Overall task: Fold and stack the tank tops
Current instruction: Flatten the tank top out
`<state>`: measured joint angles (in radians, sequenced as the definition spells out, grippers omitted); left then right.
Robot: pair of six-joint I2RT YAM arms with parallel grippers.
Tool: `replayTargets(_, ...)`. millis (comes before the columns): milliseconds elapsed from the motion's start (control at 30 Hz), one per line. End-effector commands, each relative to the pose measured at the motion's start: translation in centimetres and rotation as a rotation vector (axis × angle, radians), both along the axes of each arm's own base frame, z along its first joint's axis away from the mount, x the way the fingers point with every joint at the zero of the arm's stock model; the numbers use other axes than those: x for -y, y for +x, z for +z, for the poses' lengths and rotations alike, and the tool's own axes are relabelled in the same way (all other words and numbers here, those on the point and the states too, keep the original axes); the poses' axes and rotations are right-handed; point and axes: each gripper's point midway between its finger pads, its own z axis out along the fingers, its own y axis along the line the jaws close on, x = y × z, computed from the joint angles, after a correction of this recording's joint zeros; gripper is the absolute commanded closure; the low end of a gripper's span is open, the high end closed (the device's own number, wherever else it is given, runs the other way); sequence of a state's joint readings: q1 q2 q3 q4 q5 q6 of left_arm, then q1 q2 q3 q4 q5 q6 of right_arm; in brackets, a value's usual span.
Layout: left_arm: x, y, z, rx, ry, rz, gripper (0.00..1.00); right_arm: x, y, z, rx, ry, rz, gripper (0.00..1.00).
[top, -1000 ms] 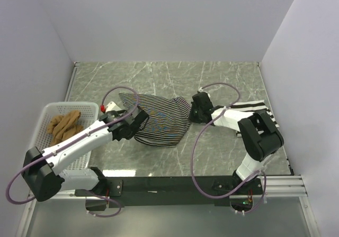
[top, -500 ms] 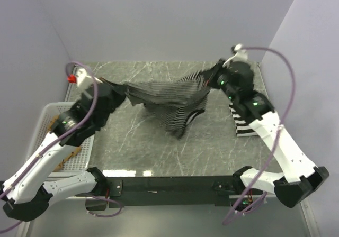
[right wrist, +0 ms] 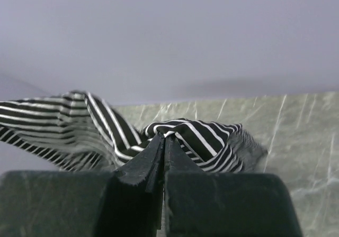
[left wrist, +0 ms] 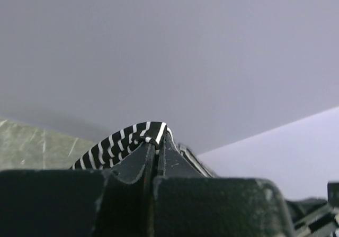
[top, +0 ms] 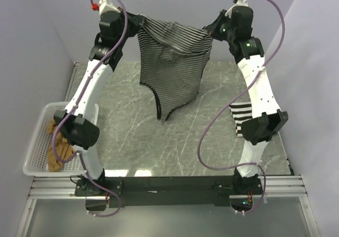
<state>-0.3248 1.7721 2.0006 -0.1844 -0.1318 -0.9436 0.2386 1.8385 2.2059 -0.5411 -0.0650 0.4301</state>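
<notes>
Over the marble table point(top: 132, 142), both jaws clamp the thin-striped top point(top: 172, 73); basket point(top: 34, 147) at left.

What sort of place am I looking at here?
Likely a lab test booth, not a home laundry: bare pale walls box in a marble-look table, two robot arms are bolted to its near edge, and one striped tank top hangs between them.

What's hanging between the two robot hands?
The thin-striped tank top stretches between the left gripper and the right gripper, both pinching it; the top view shows that.
</notes>
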Motion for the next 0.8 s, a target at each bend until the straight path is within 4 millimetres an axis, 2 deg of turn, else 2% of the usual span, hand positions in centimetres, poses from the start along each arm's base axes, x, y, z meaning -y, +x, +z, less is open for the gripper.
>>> replayTargets(0,1.3,-3.9,10.6,0.274,0.039,-0.139,0.99,1.3,-2.8,8.6,0.175,0.012,0.037,1.0)
replayTargets(33,0.9,-5.0,11.8,0.301,0.037,-0.139,1.0,1.5,-3.2,9.4,0.186,0.022,0.039,1.0)
replayTargets(67,0.8,-5.1,10.9,0.284,0.038,-0.142,0.99,1.7,-3.8,9.6,0.187,0.026,0.045,1.0)
replayTargets(100,0.7,-5.6,10.8,0.283,0.034,-0.144,1.0,1.6,-3.6,7.7,0.131,0.028,0.049,1.0)
replayTargets(133,0.0,-7.5,11.9,0.308,0.025,-0.142,1.0,1.4,-3.9,6.7,0.099,0.028,0.062,1.0)
replayTargets(167,0.2,-6.8,8.4,0.225,0.024,-0.14,0.99,1.4,-5.0,6.3,0.08,0.029,0.07,1.0)
replayTargets(200,0.1,-7.2,7.0,0.187,0.01,-0.143,0.99,1.3,-5.0,2.3,-0.03,0.012,0.079,1.0)
replayTargets(233,-0.6,-8.9,7.2,0.184,-0.016,-0.137,0.99,1.5,-5.5,0.4,-0.084,0.0,0.075,1.0)
replayTargets(267,-0.6,-8.4,2.0,0.067,-0.012,-0.129,0.99,1.9,-6.8,-1.0,-0.13,-0.013,0.066,1.0)
replayTargets(300,-0.6,-9.0,-0.3,0.011,-0.03,-0.132,0.99,2.2,-7.3,-6.2,-0.25,-0.054,0.064,1.0)
replayTargets(333,-1.1,-10.9,-0.9,-0.001,-0.06,-0.135,0.99,2.5,-8.1,-8.4,-0.3,-0.076,0.061,1.0)
replayTargets(367,-0.9,-11.1,-7.3,-0.136,-0.079,-0.134,0.99,3.3,-9.4,-9.6,-0.322,-0.099,0.036,1.0)
replayTargets(400,-0.8,-12.0,-9.9,-0.194,-0.093,-0.137,0.99,3.9,-10.4,-14.7,-0.426,-0.142,0.025,0.98)
replayTargets(433,-0.2,-13.8,-11.6,-0.238,-0.131,-0.156,0.99,4.4,-11.1,-16.8,-0.468,-0.165,0.011,0.82)
replayTargets(467,0.2,-15.0,-18.1,-0.365,-0.12,-0.158,0.96,5.4,-11.1,-18.5,-0.478,-0.191,-0.037,0.7)
replayTargets(500,0.6,-16.1,-20.8,-0.412,-0.123,-0.17,0.91,6.0,-12.3,-22.6,-0.566,-0.218,-0.05,0.59)
replayTargets(533,1.7,-17.7,-23.1,-0.454,-0.12,-0.202,0.87,6.1,-12.8,-24.1,-0.597,-0.231,-0.049,0.5)
replayTargets(567,0.9,-19.0,-28.5,-0.558,-0.103,-0.14,0.82,6.3,-12.8,-24.9,-0.594,-0.233,-0.059,0.48)
replayTargets(600,0.9,-20.5,-32.1,-0.63,-0.098,-0.141,0.82,6.1,-14.1,-26.4,-0.615,-0.217,-0.064,0.39)
replayTargets(633,1.1,-20.3,-31.9,-0.621,-0.106,-0.144,0.82,6.1,-14.3,-27.4,-0.626,-0.205,-0.072,0.35)
replayTargets(667,0.6,-21.2,-34.3,-0.668,-0.094,-0.131,0.85,5.8,-14.4,-26.5,-0.578,-0.182,-0.074,0.34)
replayTargets(700,0.2,-21.5,-35.2,-0.695,-0.083,-0.111,0.91,6.7,-15.1,-27.9,-0.599,-0.18,-0.135,0.34)
replayTargets(767,-0.1,-21.6,-36.0,-0.712,-0.056,-0.097,0.94,6.8,-15.6,-27.7,-0.562,-0.155,-0.158,0.33)
